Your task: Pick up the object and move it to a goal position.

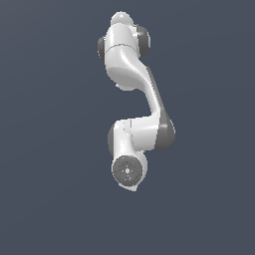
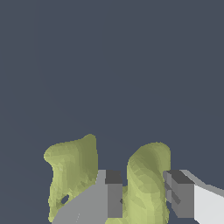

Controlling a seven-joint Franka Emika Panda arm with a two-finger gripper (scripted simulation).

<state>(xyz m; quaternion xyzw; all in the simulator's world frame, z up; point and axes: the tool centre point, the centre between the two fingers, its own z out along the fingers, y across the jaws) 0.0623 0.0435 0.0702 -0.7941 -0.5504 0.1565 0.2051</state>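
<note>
In the wrist view, the yellow-green, lumpy object [image 2: 148, 175] has two upright lobes with a notch between them. My gripper [image 2: 143, 194] has its two grey fingers on either side of one lobe, pressed against it; the other lobe [image 2: 72, 166] stands free beside one finger [image 2: 113, 197]. In the exterior view, the white arm [image 1: 130, 89] is seen from above. Its wrist end [image 1: 128, 171] faces the camera and hides both the gripper and the object.
A plain dark blue-grey floor [image 1: 209, 149] surrounds the arm in the exterior view and fills the background of the wrist view [image 2: 109, 65]. Nothing else shows.
</note>
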